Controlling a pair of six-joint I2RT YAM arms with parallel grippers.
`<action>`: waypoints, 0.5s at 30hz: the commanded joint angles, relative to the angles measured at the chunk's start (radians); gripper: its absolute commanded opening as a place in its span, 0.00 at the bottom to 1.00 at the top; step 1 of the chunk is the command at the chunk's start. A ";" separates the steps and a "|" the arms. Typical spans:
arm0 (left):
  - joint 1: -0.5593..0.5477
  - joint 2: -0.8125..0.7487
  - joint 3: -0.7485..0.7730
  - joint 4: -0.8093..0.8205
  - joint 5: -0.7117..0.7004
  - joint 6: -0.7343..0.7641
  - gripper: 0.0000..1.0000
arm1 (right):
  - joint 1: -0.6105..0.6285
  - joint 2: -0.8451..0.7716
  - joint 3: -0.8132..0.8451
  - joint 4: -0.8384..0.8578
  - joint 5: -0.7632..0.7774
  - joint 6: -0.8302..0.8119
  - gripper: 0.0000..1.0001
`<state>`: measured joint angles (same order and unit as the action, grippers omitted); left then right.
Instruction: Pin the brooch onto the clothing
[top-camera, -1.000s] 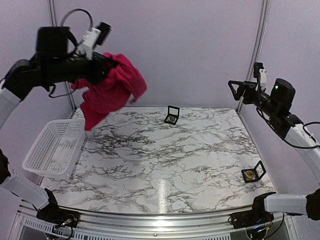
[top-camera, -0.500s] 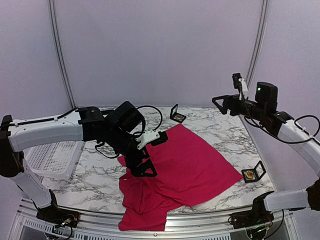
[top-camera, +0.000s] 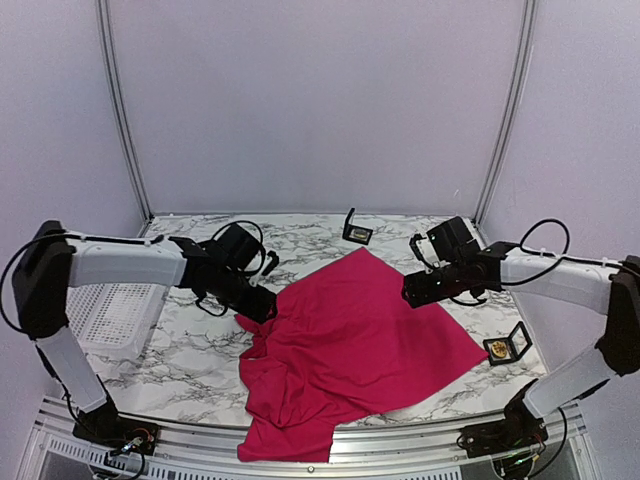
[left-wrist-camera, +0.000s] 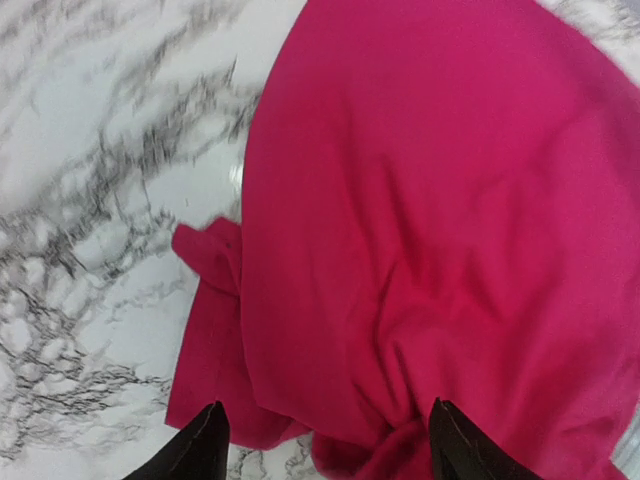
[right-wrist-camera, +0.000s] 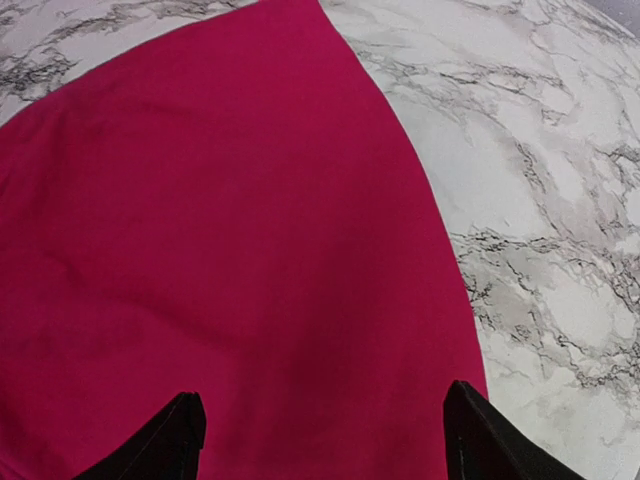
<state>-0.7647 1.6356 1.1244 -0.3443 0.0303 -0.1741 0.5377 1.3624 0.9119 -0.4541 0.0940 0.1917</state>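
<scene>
lab test cell: plain lilac walls (top-camera: 320, 100), marble-print table (top-camera: 190, 350).

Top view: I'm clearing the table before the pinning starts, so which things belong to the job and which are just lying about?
For the job: pink shirt; brooch case at the back; brooch case on the right.
Lying about: white basket.

White basket (top-camera: 110, 315) at marble table's (top-camera: 200, 355) left edge

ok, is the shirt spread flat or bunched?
Partly spread: the shirt lies smooth toward the right, but its near-left part is rumpled in folds.
</scene>
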 joint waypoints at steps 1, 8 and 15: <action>0.002 0.145 0.020 -0.012 -0.132 -0.059 0.70 | -0.032 0.114 0.010 0.019 0.129 0.035 0.76; 0.006 0.271 0.027 -0.001 -0.288 -0.058 0.69 | -0.104 0.301 -0.017 0.084 0.130 0.061 0.66; 0.135 0.296 0.043 -0.005 -0.475 -0.050 0.72 | -0.146 0.304 -0.064 0.081 0.161 0.079 0.63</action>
<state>-0.7284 1.8870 1.1496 -0.3168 -0.2691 -0.2249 0.4099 1.6665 0.8783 -0.3656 0.2131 0.2546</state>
